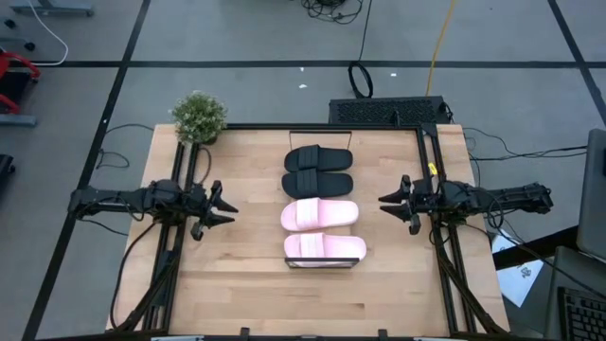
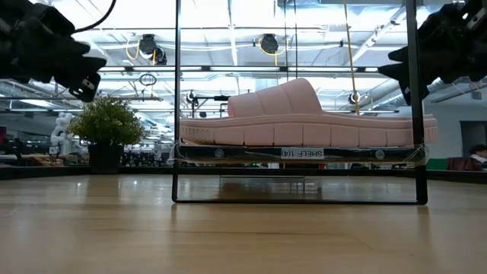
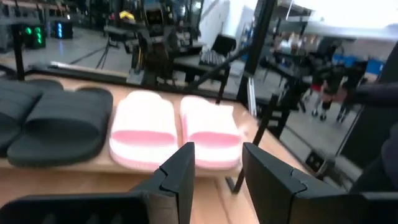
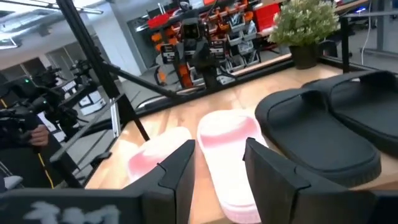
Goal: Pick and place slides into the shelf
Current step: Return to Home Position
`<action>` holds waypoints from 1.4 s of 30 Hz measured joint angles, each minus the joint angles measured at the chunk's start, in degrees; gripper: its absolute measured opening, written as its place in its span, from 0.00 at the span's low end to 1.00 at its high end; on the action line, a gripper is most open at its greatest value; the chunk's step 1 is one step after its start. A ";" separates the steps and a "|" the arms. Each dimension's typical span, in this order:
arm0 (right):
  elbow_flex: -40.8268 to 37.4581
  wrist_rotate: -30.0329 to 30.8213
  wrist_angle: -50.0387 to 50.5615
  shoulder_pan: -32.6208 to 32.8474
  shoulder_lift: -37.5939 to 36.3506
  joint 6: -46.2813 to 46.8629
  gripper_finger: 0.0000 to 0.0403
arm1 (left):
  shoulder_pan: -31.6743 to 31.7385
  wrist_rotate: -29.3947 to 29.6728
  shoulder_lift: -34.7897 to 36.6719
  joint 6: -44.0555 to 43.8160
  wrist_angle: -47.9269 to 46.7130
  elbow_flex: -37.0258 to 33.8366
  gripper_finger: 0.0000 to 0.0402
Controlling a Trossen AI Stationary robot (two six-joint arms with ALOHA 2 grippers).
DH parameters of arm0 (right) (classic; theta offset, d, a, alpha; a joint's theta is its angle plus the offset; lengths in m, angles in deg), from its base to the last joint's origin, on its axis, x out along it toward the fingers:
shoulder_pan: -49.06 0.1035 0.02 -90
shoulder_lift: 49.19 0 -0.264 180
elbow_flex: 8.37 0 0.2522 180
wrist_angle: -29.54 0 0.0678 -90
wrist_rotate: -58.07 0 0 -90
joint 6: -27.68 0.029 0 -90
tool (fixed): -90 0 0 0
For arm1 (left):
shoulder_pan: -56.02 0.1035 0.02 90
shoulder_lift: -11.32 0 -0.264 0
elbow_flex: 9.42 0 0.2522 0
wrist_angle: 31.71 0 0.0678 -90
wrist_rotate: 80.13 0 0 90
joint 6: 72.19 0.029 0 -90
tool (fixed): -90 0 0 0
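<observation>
Four slides lie side by side on the shelf (image 1: 322, 266), soles down across its narrow board. The two black ones (image 1: 318, 170) are at the far end and the two pink ones (image 1: 322, 232) at the near end. In the low view the nearest pink slide (image 2: 304, 122) rests on the shelf board (image 2: 228, 153). My left gripper (image 1: 230, 210) hovers open to the left of the shelf, pointing at the pink slides (image 3: 174, 130). My right gripper (image 1: 383, 205) hovers open on the shelf's right side, facing a pink slide (image 4: 230, 155) and the black ones (image 4: 323, 130).
A small potted plant (image 1: 199, 116) stands at the table's far left corner. A dark flat device (image 1: 388, 112) sits just beyond the far edge. Bare wood lies between each gripper and the shelf, and along the near edge (image 1: 322, 313).
</observation>
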 joint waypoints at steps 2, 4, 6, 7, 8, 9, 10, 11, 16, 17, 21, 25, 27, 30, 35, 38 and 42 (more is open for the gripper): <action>-1.19 -0.13 -0.85 0.01 -0.12 0.43 0.32 | -0.88 1.02 -1.73 0.41 -0.11 0.00 0.32; -3.13 -0.35 -3.58 0.01 -0.22 0.80 0.32 | -1.66 2.45 -3.36 -0.71 0.42 -0.33 0.32; -5.00 -1.47 -6.79 0.01 -0.19 1.15 0.32 | -2.32 3.78 -4.53 -1.59 0.58 -0.39 0.32; -5.79 -1.56 -8.86 0.02 -0.25 1.50 0.32 | -2.60 4.18 -4.87 -1.57 0.74 -0.42 0.32; -6.28 -1.53 -9.07 0.03 -0.41 1.81 0.32 | -2.96 4.74 -5.16 -1.42 1.06 -0.44 0.32; -6.27 -1.46 -9.38 0.03 -0.37 1.89 0.32 | -3.22 5.24 -5.28 -1.04 1.46 -0.44 0.32; -6.27 -1.44 -8.67 0.01 -0.28 1.75 0.32 | -3.35 5.54 -5.28 -0.81 1.62 -0.44 0.32; -6.28 -1.46 -8.63 0.02 -0.29 1.34 0.32 | -3.50 6.11 -5.28 -0.66 1.77 -0.44 0.32; -6.34 -1.45 -9.24 0.02 -0.44 1.31 0.32 | -4.58 5.18 -5.25 0.16 4.90 -0.44 0.32; -6.36 -1.45 -9.37 0.01 -0.44 1.49 0.32 | -4.91 4.26 -5.14 0.99 5.33 -0.44 0.32; -6.40 -1.50 -10.03 0.01 -0.44 1.92 0.32 | -6.48 2.16 -3.83 3.29 7.99 -0.44 0.32; -6.47 -1.50 -11.54 0.01 -0.46 1.22 0.32 | -8.91 1.88 -1.78 7.18 7.17 -0.44 0.32; -6.47 -1.50 -12.49 0.01 -0.47 0.40 0.32 | -9.89 2.91 -0.85 9.63 5.98 -0.44 0.32; -6.50 -1.50 -12.88 0.02 -0.46 -0.53 0.32 | -10.87 5.64 0.45 11.18 4.72 -0.44 0.32; -6.51 -1.50 -12.39 0.01 -0.46 -1.66 0.32 | -11.79 7.64 1.93 13.36 3.09 -0.44 0.32; -6.53 -1.47 -12.18 0.01 -0.46 -2.60 0.32 | -11.83 8.00 1.89 13.36 2.86 -0.44 0.32; -6.55 -1.45 -12.14 0.01 -0.46 -2.82 0.32 | -11.83 8.01 1.89 12.66 2.86 -0.44 0.32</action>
